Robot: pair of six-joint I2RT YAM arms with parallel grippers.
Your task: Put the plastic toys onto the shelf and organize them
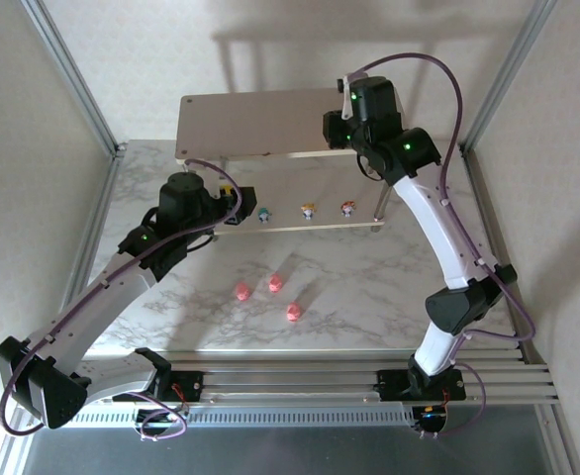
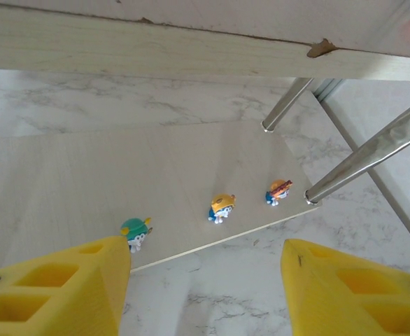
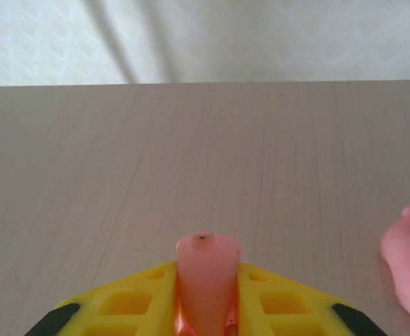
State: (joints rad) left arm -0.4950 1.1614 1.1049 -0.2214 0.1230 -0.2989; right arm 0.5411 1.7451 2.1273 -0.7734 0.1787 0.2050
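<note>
The right gripper (image 3: 206, 311) pinches a pig (image 3: 206, 262) upright, close over the top board of the shelf (image 3: 121, 175), with a second pig (image 3: 408, 269) just to its right, so set-down probably lies straight below.

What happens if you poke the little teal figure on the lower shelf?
Probably tips: the teal figure stands upright on small feet under a big head. It looks light, so it may slide on the smooth lower board, and near the edge it could drop off.
</note>
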